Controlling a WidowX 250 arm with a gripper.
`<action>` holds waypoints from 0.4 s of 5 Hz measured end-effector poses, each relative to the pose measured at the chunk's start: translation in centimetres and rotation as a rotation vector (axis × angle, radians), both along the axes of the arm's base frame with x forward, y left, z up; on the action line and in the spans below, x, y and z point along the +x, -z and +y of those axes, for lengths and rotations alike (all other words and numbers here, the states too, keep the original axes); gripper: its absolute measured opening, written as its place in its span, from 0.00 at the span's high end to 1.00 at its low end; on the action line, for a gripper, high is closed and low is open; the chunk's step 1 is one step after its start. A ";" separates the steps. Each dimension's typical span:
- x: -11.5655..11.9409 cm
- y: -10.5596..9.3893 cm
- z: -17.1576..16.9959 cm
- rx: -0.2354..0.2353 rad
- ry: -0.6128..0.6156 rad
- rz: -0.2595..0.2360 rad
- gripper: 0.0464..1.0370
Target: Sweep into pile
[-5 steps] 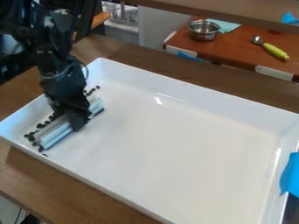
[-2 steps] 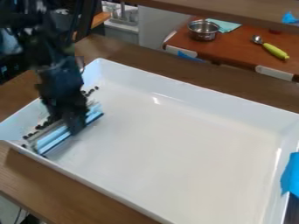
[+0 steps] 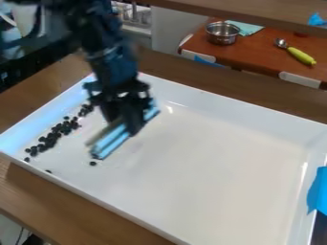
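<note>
The gripper (image 3: pixel 125 125) hangs over the left part of the white tray (image 3: pixel 211 158), shut on a light blue and grey bar-like sweeper (image 3: pixel 114 141). The sweeper slants from lower left to upper right. Small dark pieces (image 3: pixel 51 137) lie in a slanting band along the tray's left wall, left of the sweeper and apart from it. One dark piece (image 3: pixel 93 163) lies just below the sweeper's lower end, and another (image 3: pixel 49 171) is near the tray's front left edge.
Blue tape (image 3: pixel 317 191) is on the tray's right rim. Behind, on a reddish-brown surface (image 3: pixel 256 51), stand a metal pot (image 3: pixel 223 32) and a scoop with a yellow-green handle (image 3: pixel 300 56). A wooden tabletop (image 3: pixel 70 206) surrounds the tray.
The gripper and sweeper have moved right, away from the left wall, after shifting slightly left between the earlier frames. More of the dark pieces now show.
</note>
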State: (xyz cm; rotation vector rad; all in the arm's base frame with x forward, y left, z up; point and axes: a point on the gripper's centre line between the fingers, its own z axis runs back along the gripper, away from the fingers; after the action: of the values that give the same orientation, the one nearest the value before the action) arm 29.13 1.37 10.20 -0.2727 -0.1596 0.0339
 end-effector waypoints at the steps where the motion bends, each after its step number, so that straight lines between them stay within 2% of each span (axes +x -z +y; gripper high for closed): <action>1: 1.1 -0.9 -3.7 0.009 -0.043 -0.014 0.67; 2: 1.5 0.6 -7.4 0.034 -0.046 0.006 0.67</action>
State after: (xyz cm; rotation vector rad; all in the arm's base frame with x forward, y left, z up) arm 30.60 -5.98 9.64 -0.2350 -0.1609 0.0778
